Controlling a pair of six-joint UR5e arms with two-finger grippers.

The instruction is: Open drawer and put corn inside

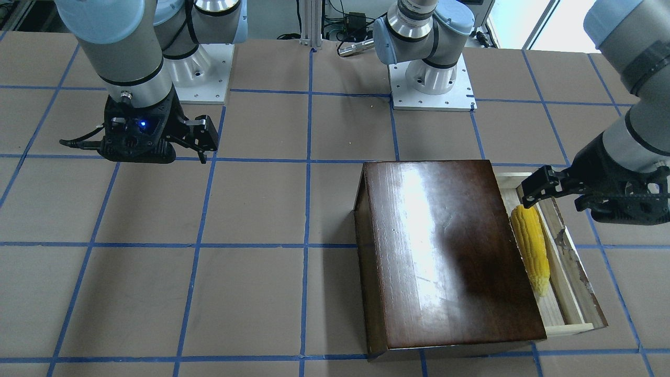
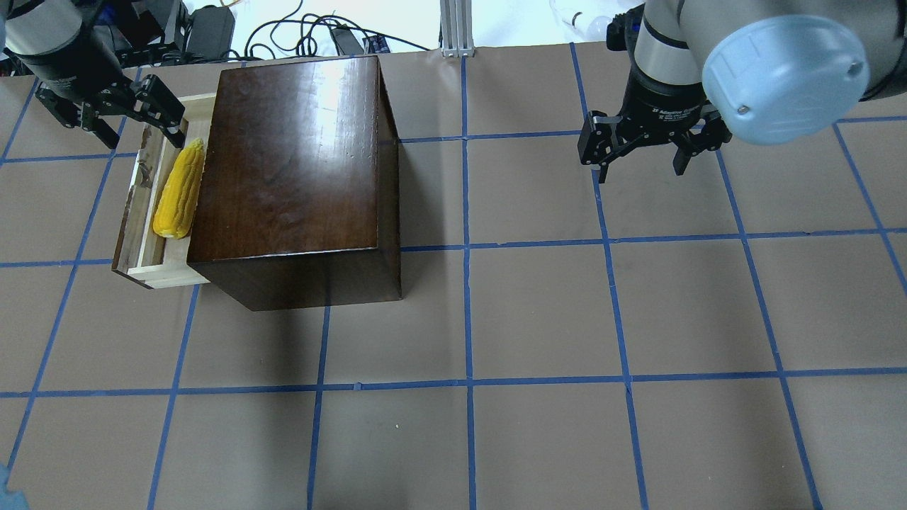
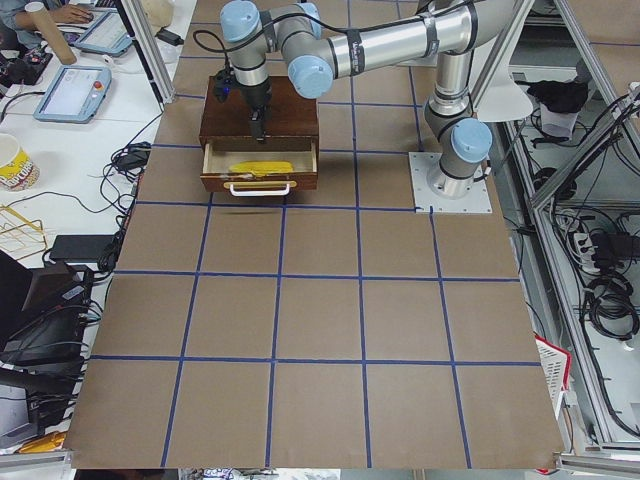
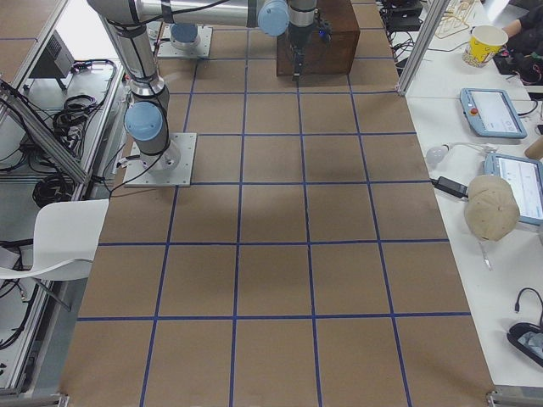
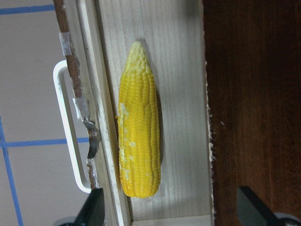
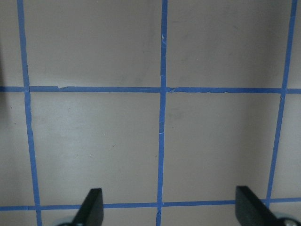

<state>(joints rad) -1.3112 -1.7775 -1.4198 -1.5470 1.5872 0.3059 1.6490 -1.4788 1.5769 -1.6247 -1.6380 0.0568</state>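
The drawer (image 1: 568,329) stands pulled out of the dark-brown wooden box (image 1: 445,251). The yellow corn (image 1: 531,248) lies lengthwise inside it on the pale wood floor (image 5: 183,94). In the overhead view the corn (image 2: 179,191) lies in the drawer (image 2: 152,273) to the left of the box (image 2: 290,163). My left gripper (image 2: 142,131) is open and empty above the corn in the drawer. It also shows in the front-facing view (image 1: 560,193). My right gripper (image 2: 641,166) is open and empty over bare table.
The drawer's white handle (image 5: 66,127) sticks out from the scuffed front panel (image 1: 576,262). Brown table paper with a blue tape grid (image 6: 162,89) lies under the right gripper (image 6: 169,212). Both arm bases (image 1: 432,86) stand at the table's robot side.
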